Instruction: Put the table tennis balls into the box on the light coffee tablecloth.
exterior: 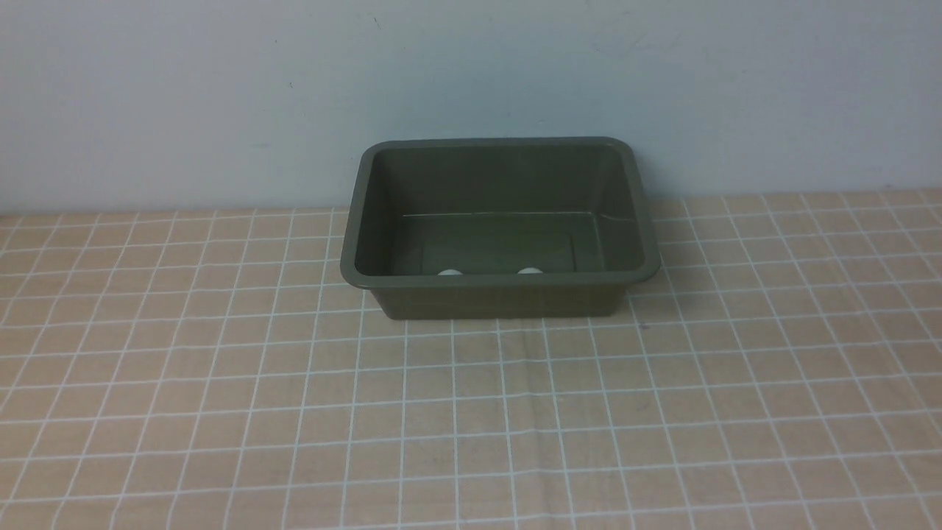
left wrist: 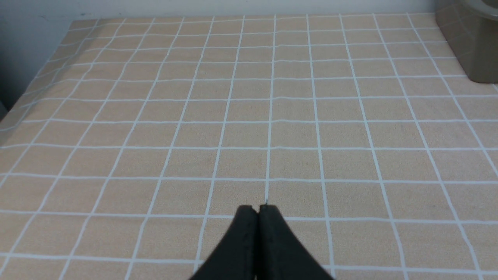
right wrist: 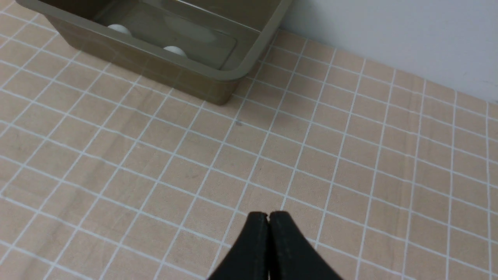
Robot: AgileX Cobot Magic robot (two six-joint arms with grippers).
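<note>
The right gripper point(right wrist: 268, 214), like the left gripper point(left wrist: 258, 208), was pressed closed and empty over the light coffee tablecloth point(exterior: 221, 412), clear of the box point(exterior: 500, 283) already holding both table tennis balls point(exterior: 450, 272).

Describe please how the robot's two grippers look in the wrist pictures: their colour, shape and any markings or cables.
Only the fingertips show. The left gripper has two matte black fingers, broad at the base and narrowing to rounded tips. The right gripper looks the same: black, smooth and tapering. No markings, labels or cables are visible on either, and the arms themselves appear in no view.
</note>
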